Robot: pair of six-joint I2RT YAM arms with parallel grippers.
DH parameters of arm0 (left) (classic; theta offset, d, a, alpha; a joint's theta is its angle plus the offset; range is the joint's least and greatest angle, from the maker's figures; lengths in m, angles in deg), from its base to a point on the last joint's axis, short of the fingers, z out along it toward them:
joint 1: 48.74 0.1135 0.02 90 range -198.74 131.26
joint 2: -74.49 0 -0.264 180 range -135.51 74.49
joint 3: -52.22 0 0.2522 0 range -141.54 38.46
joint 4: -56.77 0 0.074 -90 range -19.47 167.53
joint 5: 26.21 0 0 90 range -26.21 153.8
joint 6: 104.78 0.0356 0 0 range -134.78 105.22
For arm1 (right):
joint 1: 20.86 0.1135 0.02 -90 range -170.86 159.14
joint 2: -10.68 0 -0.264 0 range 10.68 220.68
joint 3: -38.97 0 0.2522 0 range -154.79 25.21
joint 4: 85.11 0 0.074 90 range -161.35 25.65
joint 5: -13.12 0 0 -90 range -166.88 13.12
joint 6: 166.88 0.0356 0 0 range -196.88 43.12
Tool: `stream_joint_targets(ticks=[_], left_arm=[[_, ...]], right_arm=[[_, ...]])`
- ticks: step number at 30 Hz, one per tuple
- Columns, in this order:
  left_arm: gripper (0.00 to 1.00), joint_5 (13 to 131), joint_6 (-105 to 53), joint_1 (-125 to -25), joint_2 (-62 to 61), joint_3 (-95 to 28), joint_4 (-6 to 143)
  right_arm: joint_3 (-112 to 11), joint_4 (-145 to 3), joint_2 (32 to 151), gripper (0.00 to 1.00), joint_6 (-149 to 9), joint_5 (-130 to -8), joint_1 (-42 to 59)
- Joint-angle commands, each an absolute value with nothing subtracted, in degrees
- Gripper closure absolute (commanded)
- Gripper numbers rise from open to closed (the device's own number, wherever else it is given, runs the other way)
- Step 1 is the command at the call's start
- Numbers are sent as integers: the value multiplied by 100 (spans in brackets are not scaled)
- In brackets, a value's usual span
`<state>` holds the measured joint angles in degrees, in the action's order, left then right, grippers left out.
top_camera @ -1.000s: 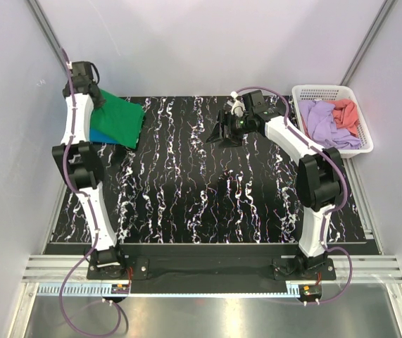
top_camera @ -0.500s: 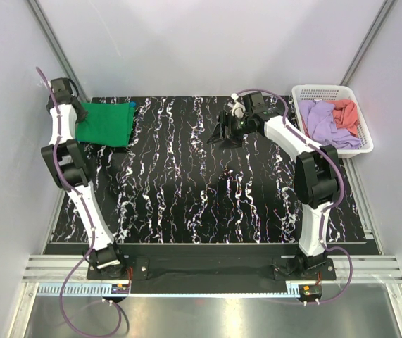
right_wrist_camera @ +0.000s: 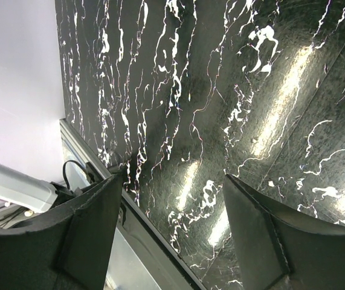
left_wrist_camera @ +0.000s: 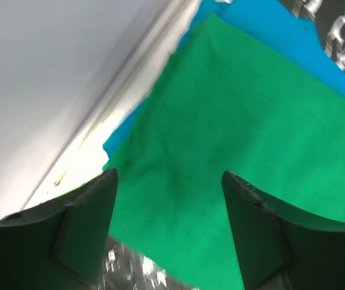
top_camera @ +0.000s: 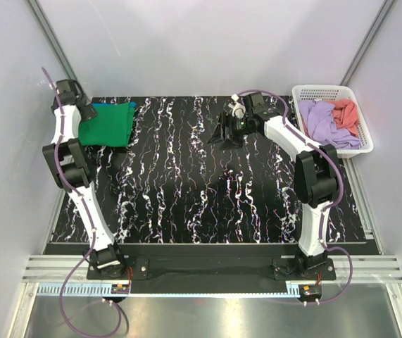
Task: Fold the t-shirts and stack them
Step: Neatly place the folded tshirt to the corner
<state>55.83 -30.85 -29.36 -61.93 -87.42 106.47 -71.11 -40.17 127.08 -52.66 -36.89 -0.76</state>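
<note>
**Count, top view:** two arms, two claws, four t-shirts, one basket, one counter.

**6 o'clock, nearest:** the left arm (top_camera: 74, 169) and the right arm (top_camera: 313, 176) are bolted side by side at the near edge of the black, white-veined counter (top_camera: 186, 190). Any print on the arms is too small for us to read.

**Between 12 and 1 o'clock:** the right claw (right_wrist_camera: 172, 180) hangs above the counter. Its fingers are apart with nothing between them. Its wrist view shows only the veined surface and the counter's edge below.

**10 o'clock, far-left corner:**
- One green t-shirt (top_camera: 108, 125) is folded to a rectangle and lies flat.
- It sits on top of one teal-blue t-shirt (left_wrist_camera: 269, 30), so this stack holds two shirts.
- The teal-blue shirt shows only as a strip past the green one's edges.
- The left claw (left_wrist_camera: 167, 178) is over the left part of the green shirt with its fingers spread wide.
- In the wrist view the cloth lies flat beneath the fingers and we see none of it pinched.

**2 o'clock, far-right corner:**
- One white lattice basket (top_camera: 324, 88) holds two crumpled, unfolded shirts.
- One lilac t-shirt (top_camera: 320, 121) fills most of the basket.
- One coral t-shirt (top_camera: 345, 113) lies against the lilac one on its right side.
- We can read no label on any shirt or on the basket.
</note>
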Motion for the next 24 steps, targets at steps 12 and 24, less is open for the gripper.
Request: stream_joint_targets(ticks=[12,24], left_arm=[[1,5938,-3103,-6340,-2987,-6878,11306],[1,7750,-3903,-7220,-121,-3407,10183]], right_arm=[[-7543,-3780,11661,0,-4157,-5804,-108],[-6260,-2320,9323,0,-3970,-7161,-117]])
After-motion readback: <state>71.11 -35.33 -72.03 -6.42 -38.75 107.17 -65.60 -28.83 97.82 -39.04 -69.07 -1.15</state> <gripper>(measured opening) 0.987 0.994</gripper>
